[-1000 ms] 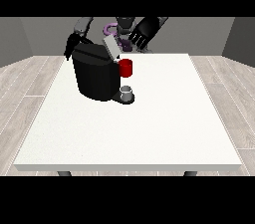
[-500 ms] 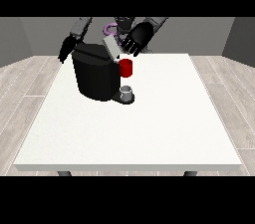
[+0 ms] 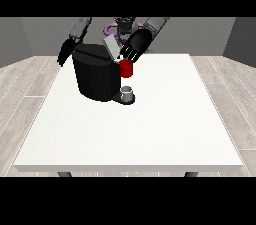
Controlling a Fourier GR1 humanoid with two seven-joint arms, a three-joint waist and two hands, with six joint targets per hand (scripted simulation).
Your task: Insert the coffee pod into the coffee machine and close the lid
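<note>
The hand at the view's left [image 3: 65, 53] hangs beside the upper left edge of the coffee machine [image 3: 96, 74]; its fingers point downward and look relaxed, holding nothing. The coffee machine is a black, rounded block standing on the far left part of the white desk [image 3: 130, 129]. Its grey lid [image 3: 112, 48] is raised and tilted at the top right corner of the body. A red part [image 3: 126, 68] protrudes from the machine's right face, and a small grey cup [image 3: 128, 92] stands on the base plate directly below it. The coffee pod cannot be made out as a separate item. The hand at the view's right [image 3: 136, 45] is positioned over the lid and the red part, with fingers spread and reaching down toward them; whether they touch the lid cannot be determined, and nothing is seen clasped in them.

Compared with the frame half a second earlier, the hand at the view's right has come lower and closer to the lid. The hand at the view's left has moved slightly down and to the left; the machine remains where it was.

Behind the machine, a purple ring-shaped item [image 3: 111, 29] shows near the robot's torso. The raised lid and the fingers hide the opening at the machine's top.
</note>
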